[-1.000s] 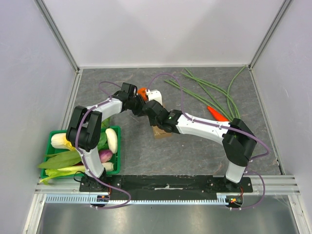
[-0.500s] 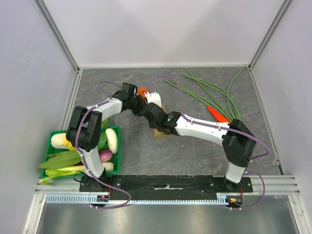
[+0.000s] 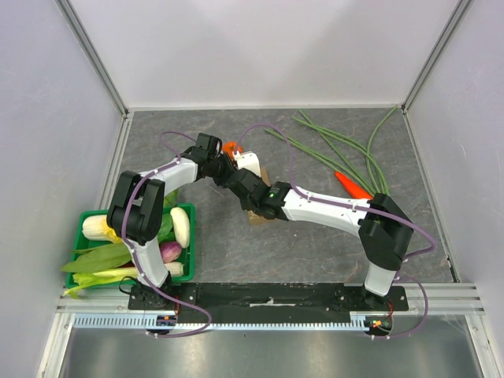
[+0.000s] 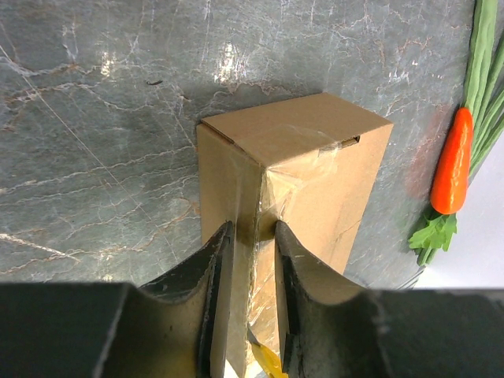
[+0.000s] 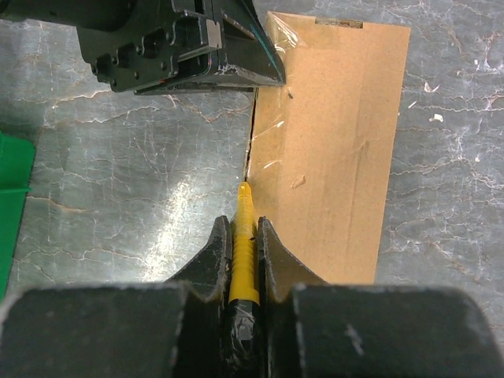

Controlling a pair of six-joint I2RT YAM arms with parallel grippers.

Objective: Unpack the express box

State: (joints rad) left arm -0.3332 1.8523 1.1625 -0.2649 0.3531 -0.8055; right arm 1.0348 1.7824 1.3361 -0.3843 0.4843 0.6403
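Observation:
The express box is a brown cardboard carton with clear tape, lying on the grey table. In the top view the arms cover most of it. My left gripper is shut on the box's left taped edge, by its far end, and shows in the top view. My right gripper is shut on a yellow cutter. The cutter's tip touches the seam on the box's left side, just below the left gripper. The cutter's tip also shows in the left wrist view. The right gripper sits over the box in the top view.
A green crate of vegetables stands at the near left, its corner in the right wrist view. A carrot and long green beans lie at the far right, also in the left wrist view: carrot, beans.
My right arm has shifted slightly nearer along the box, carrying the cutter along the seam away from the left gripper. The left gripper has stayed in place.

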